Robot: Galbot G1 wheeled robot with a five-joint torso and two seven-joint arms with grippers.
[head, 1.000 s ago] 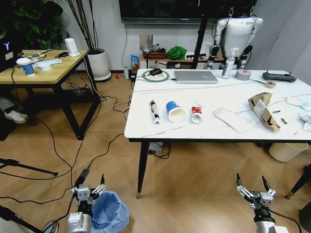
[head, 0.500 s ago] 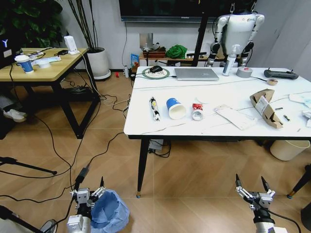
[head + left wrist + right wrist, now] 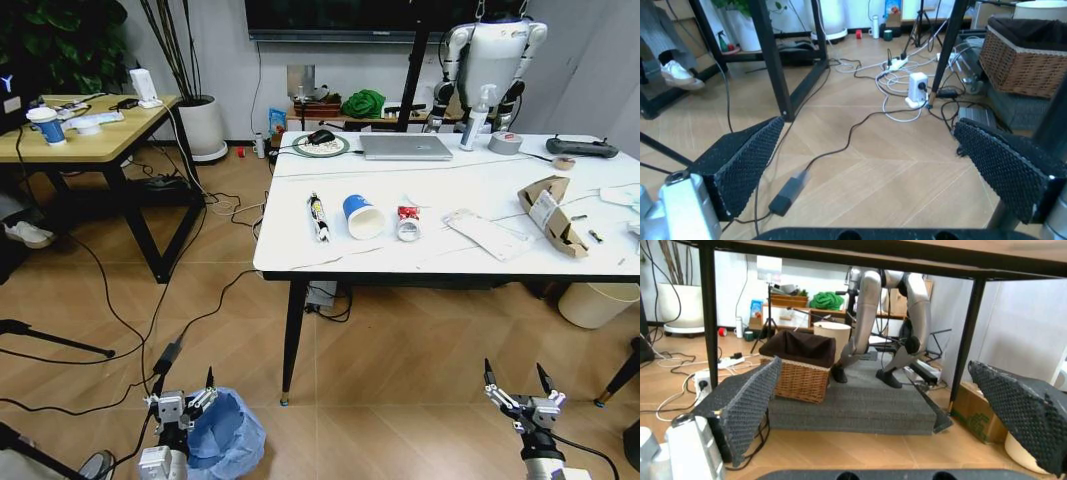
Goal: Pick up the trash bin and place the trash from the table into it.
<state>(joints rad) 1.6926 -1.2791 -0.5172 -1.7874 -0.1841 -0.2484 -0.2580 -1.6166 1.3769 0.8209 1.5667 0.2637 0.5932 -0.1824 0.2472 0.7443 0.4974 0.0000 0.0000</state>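
My left tool [image 3: 184, 404], open and empty, hovers beside the blue-lined trash bin [image 3: 225, 437] at seven o'clock; gripping its rim seems next. Right tool [image 3: 516, 392] idles open.

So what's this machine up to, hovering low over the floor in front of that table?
It is at the start of a tidy-up. Its left end effector, fingers open, hovers low beside the small round bin lined with a crinkly light-blue bag on the wooden floor. The right end effector waits open and empty. The blue-white paper cup, red can and torn brown cardboard box lie on the white marble-look table.
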